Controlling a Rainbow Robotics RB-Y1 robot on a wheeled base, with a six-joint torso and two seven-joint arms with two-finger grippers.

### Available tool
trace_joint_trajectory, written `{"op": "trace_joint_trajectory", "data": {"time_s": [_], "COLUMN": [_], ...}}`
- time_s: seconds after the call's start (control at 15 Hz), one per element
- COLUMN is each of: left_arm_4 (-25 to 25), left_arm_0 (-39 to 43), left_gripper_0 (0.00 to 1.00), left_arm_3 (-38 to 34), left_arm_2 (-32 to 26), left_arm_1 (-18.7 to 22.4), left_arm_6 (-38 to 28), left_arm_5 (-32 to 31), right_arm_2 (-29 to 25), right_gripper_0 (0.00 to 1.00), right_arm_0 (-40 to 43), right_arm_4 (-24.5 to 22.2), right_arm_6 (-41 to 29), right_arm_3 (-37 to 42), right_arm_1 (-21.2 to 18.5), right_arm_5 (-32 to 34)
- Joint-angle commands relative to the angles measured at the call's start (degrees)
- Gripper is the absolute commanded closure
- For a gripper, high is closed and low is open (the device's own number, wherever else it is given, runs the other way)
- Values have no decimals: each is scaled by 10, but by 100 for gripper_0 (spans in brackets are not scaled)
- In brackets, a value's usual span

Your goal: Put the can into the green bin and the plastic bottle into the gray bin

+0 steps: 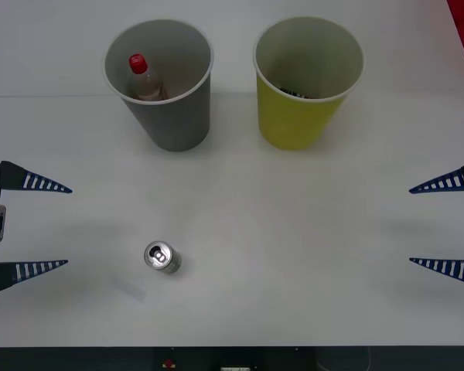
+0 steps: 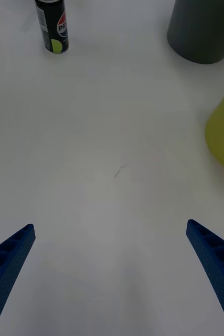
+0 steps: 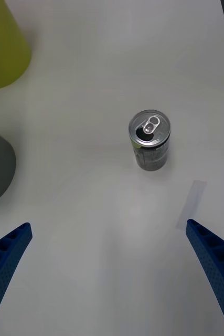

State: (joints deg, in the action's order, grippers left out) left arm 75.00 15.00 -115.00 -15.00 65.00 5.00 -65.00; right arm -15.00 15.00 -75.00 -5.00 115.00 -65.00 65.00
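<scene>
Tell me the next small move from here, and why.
Probably move the open left pincer toward the can and straddle it. The plastic bottle already sits in the gray bin, while the can stands upright on the table, nearer the left arm, away from the green bin. The right pincer waits open.

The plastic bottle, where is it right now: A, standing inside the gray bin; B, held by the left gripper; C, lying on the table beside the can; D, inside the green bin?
A: the plastic bottle, red cap up, stands inside the gray bin.
</scene>
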Motion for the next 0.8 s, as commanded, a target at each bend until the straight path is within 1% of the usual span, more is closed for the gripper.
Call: {"op": "trace_joint_trajectory", "data": {"time_s": [0.07, 0.13, 0.2, 0.27, 0.53, 0.73, 0.8], "left_arm_4": [0, 0, -4, -11, -13, -40, -56], "left_arm_0": [0, 0, 6, 8, 20, 21, 18], "left_gripper_0": [0, 0, 0, 0, 0, 0, 0], "left_arm_3": [0, 0, 9, 10, 25, 72, 86], "left_arm_2": [0, 0, -3, -12, -13, 16, 31], "left_arm_1": [0, 0, -17, -22, -24, -24, -24], "left_arm_6": [0, 0, -1, 1, 3, 15, 18], "left_arm_5": [0, 0, 7, 6, 7, 7, 7], "right_arm_2": [0, 0, 0, 0, 0, 0, 0], "right_gripper_0": [0, 0, 0, 0, 0, 0, 0], "right_arm_0": [0, 0, 0, 0, 0, 0, 0], "right_arm_4": [0, 0, 0, 0, 0, 0, 0], "right_arm_6": [0, 0, 0, 0, 0, 0, 0], "right_arm_3": [0, 0, 0, 0, 0, 0, 0], "right_arm_1": [0, 0, 0, 0, 0, 0, 0], "right_arm_5": [0, 0, 0, 0, 0, 0, 0]}}
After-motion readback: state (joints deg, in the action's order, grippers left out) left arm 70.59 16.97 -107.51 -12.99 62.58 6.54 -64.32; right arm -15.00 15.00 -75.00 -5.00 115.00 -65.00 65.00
